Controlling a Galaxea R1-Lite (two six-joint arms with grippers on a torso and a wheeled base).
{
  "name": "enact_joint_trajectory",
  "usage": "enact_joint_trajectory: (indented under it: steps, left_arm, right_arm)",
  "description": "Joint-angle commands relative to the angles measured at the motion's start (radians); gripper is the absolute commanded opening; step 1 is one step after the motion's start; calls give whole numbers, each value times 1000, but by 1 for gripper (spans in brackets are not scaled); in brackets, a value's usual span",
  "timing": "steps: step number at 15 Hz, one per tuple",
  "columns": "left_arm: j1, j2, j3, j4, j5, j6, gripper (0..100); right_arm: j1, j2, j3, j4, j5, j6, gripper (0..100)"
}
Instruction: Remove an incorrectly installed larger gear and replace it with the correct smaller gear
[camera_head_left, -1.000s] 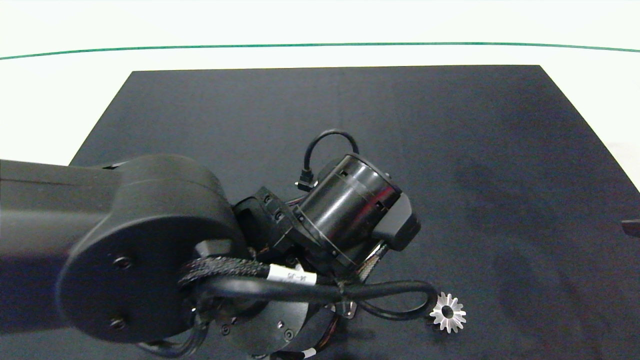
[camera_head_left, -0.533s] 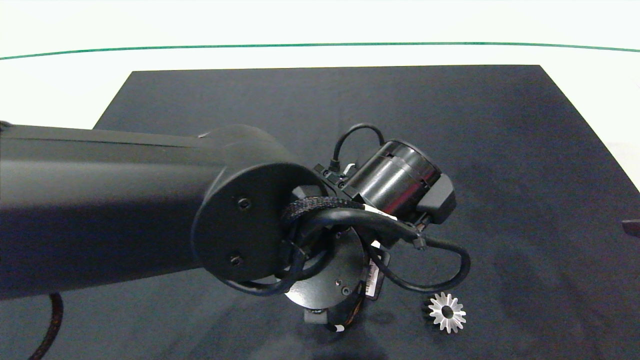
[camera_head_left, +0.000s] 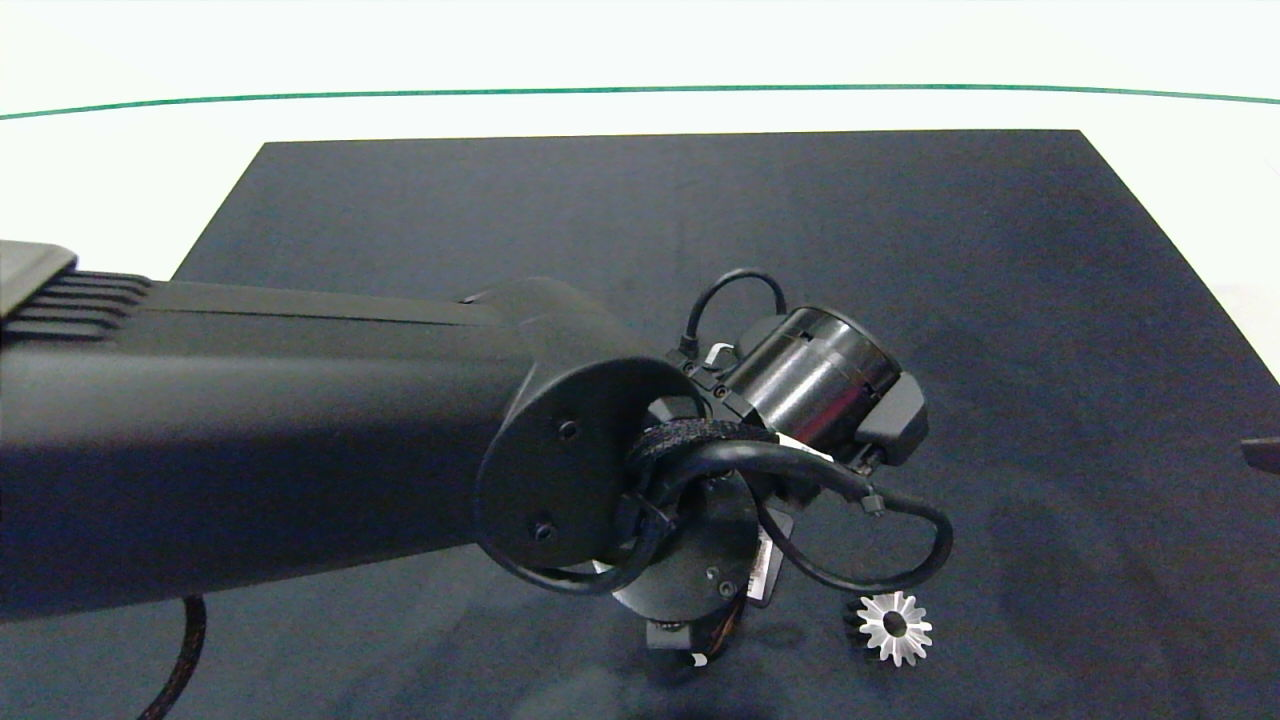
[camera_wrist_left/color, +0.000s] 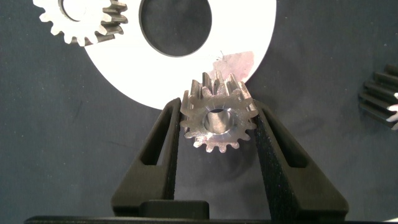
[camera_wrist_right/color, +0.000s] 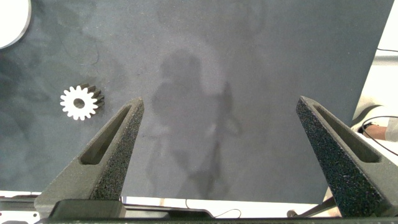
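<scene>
My left gripper (camera_wrist_left/color: 217, 112) is shut on the smaller gear (camera_wrist_left/color: 217, 121), a short-toothed silver gear with a pale bore. It is held just above the rim of a white ring plate (camera_wrist_left/color: 249, 56) with a dark round hole. A second small gear (camera_wrist_left/color: 81, 22) sits on that plate. The larger gear (camera_head_left: 895, 627), shiny and star-toothed, lies on the black mat near the front right, beside my left wrist; its dark teeth (camera_wrist_left/color: 380, 96) show in the left wrist view. In the head view the left arm (camera_head_left: 300, 420) hides the gripper and plate. My right gripper (camera_wrist_right/color: 219, 102) hangs wide open over bare mat, with the larger gear (camera_wrist_right/color: 81, 102) some way off.
The black mat (camera_head_left: 600, 220) covers most of the white table (camera_head_left: 100, 180), which has a green line (camera_head_left: 640, 90) along its far side. A tip of the right arm (camera_head_left: 1262, 452) shows at the right edge. A corner of the white plate (camera_wrist_right/color: 12, 18) appears in the right wrist view.
The left arm has reached further right and away from the front edge, its wrist now beside the larger gear. The larger gear has not moved.
</scene>
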Motion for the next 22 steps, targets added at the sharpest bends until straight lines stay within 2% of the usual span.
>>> enact_joint_trajectory:
  steps: [1,22]
  left_arm:
    - [1,5,-2,4,4,-4,19]
    - [18,23,-5,3,4,-7,19]
  right_arm:
    - [2,5,2,5,-3,0,100]
    - [2,5,6,5,-3,-3,100]
